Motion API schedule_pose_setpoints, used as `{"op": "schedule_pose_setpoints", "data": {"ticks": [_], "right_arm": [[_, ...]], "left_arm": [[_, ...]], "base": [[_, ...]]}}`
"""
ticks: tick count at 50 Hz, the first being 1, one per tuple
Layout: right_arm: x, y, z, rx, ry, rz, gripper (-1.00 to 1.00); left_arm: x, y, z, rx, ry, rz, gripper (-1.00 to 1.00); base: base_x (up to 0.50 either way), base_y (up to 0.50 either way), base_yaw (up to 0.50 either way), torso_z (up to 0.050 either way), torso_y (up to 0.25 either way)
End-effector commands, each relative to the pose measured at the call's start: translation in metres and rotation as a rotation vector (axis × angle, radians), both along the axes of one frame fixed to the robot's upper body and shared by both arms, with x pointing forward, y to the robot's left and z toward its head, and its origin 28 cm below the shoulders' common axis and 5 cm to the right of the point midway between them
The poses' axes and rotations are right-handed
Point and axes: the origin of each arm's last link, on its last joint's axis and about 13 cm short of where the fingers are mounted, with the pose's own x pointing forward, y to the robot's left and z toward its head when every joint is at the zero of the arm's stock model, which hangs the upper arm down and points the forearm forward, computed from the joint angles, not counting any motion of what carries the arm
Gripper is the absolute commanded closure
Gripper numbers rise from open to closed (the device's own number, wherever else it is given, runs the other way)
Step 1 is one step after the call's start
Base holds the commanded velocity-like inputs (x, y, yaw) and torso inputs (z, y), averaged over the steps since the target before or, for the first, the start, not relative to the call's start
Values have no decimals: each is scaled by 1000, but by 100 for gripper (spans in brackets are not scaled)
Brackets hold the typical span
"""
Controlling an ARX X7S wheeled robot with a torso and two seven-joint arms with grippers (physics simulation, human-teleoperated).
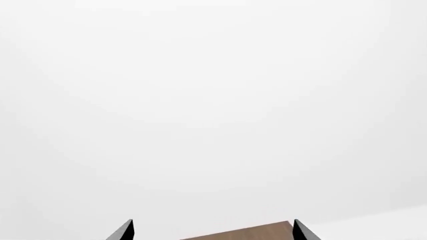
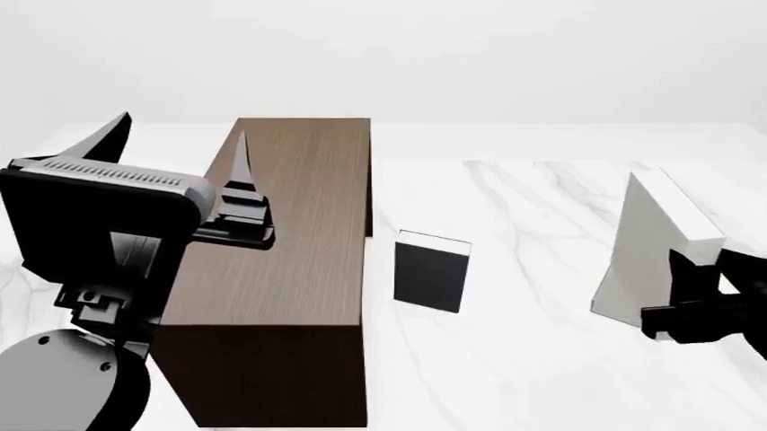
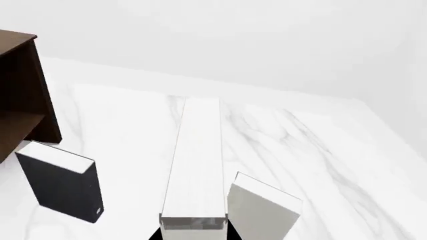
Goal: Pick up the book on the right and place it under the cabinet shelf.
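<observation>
The white book (image 2: pixel 647 251) is at the right of the marble table, tilted, with my right gripper (image 2: pixel 685 292) shut on its near edge. In the right wrist view the book (image 3: pixel 195 165) runs straight out from the gripper (image 3: pixel 195 234), a dark finger against each side. The dark-brown cabinet shelf (image 2: pixel 294 269) stands at the left, with only a corner of it (image 3: pixel 19 95) showing in the right wrist view. My left gripper (image 2: pixel 180 135) hangs open over its near left side. In the left wrist view that gripper (image 1: pixel 213 231) holds nothing, with the cabinet's top (image 1: pixel 247 233) below.
A black-covered book (image 2: pixel 432 274) stands upright between the cabinet and the white book, also visible as the black book (image 3: pixel 61 187) in the right wrist view. A greyer pale book (image 3: pixel 261 210) stands right beside the held one. The marble tabletop (image 2: pixel 515 206) stretches back to a white wall.
</observation>
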Motion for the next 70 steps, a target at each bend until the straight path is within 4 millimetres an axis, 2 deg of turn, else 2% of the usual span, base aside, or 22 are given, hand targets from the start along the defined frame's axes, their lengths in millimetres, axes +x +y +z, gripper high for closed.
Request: {"op": "schedule_pose_setpoints", "data": {"ticks": [1,5,18,36,54,70], "right_arm": [[3,11,13,64,-135,43,100],[5,15,10,134,-165,61,100],[20,35,-27,381,-172,145,100],[32,60,-69,621,-136,217,100],[31,76,-102,759,-99,234,100],[27,86,-125,855,-64,237,100]], "left_arm": [[1,0,2,-3,-14,5,-100],[1,0,3,-4,-19,7,-100],[1,-2,7,-2,-50,12,-100],[-3,-7,15,-3,-108,-30,-100],[-4,-10,28,-5,-154,-54,-100],[-4,-11,27,-3,-153,-61,-100]], "base": [[0,0,0,0,0],[0,0,0,0,0],[0,0,0,0,1],[0,0,0,1,2],[0,0,0,0,1],[0,0,0,0,1]]}}
